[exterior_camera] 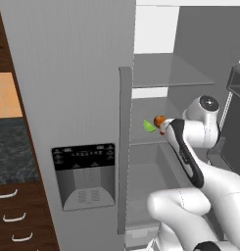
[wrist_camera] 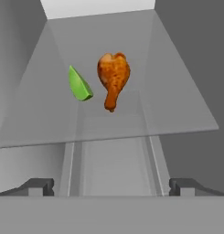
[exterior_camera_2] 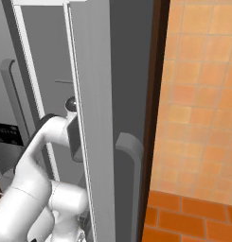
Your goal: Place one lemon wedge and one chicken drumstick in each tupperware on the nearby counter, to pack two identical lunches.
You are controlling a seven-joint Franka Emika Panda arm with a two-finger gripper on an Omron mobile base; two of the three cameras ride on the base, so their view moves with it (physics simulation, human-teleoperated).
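Apparently the packing has hardly begun: the arm reaches into an open fridge, and a chicken drumstick (wrist_camera: pixel 113 77) and a lemon wedge (wrist_camera: pixel 79 85) lie untouched on a shelf (wrist_camera: pixel 177 105). Nothing is gripped, so every item seems left to carry. No tupperware can be made out; a strip of the counter (exterior_camera: pixel 11 147) shows at nine o'clock in the left base view, dark and speckled like stone, above brown wooden drawers (exterior_camera: pixel 18 215) with curved silver handles.

The gripper (wrist_camera: pixel 111 186) stands wide apart and empty, its two dark tips at seven and five o'clock of the hand view, short of the shelf's front edge. I judge the first pick is the step in hand.

The drumstick is glossy orange-brown, plump at its far end and tapering to a narrow bone end that points toward the hand. At its nine o'clock, just beside it and not touching, lies the wedge: bright green despite its name, smooth, with a sharp ridge and a curved back. The shelf is a flat translucent grey pane, glass-like, with plain matt grey fridge walls around it. The fridge door (exterior_camera: pixel 67 98) is smooth grey with a black dispenser panel (exterior_camera: pixel 84 157).
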